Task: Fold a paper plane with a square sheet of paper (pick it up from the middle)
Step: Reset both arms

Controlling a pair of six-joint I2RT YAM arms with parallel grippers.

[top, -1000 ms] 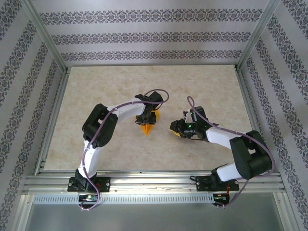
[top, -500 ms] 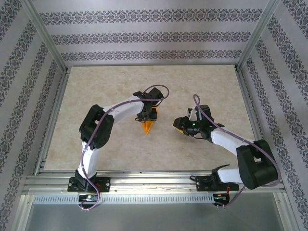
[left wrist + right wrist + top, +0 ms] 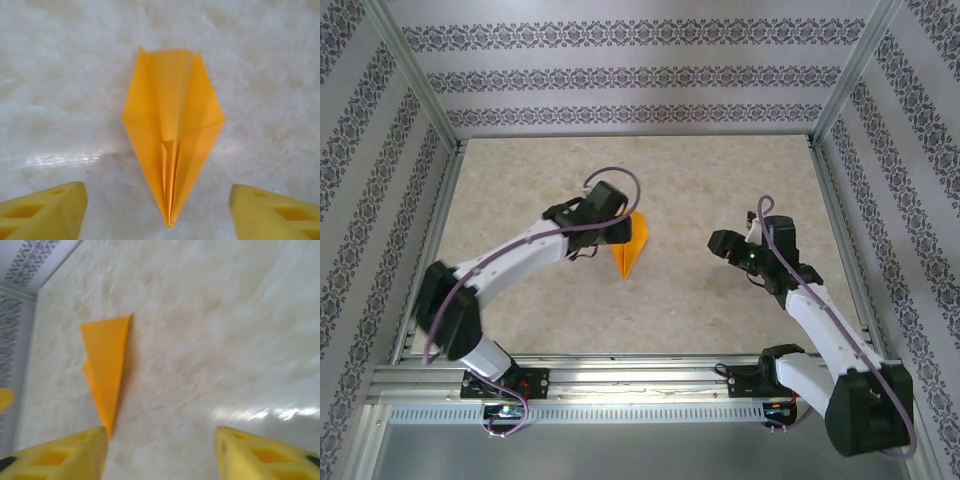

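Fingers (image 3: 45,210), both pairs, apart — paper plane (image 3: 172,125) free

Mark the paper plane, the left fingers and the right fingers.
paper plane (image 3: 172,125), left wrist view, middle of the folded body.
left fingers (image 3: 45,215), left wrist view, yellow pad at lower left.
right fingers (image 3: 260,455), right wrist view, yellow pad at lower right.

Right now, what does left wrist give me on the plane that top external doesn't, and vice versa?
Left wrist: fold detail on the paper plane, its centre ridge and nose flaps, with the open left gripper set either side of the nose, not touching it. Top external: the layout on the table, with the right gripper well off to the plane's right. Both: the plane lies flat on the table, held by nothing.
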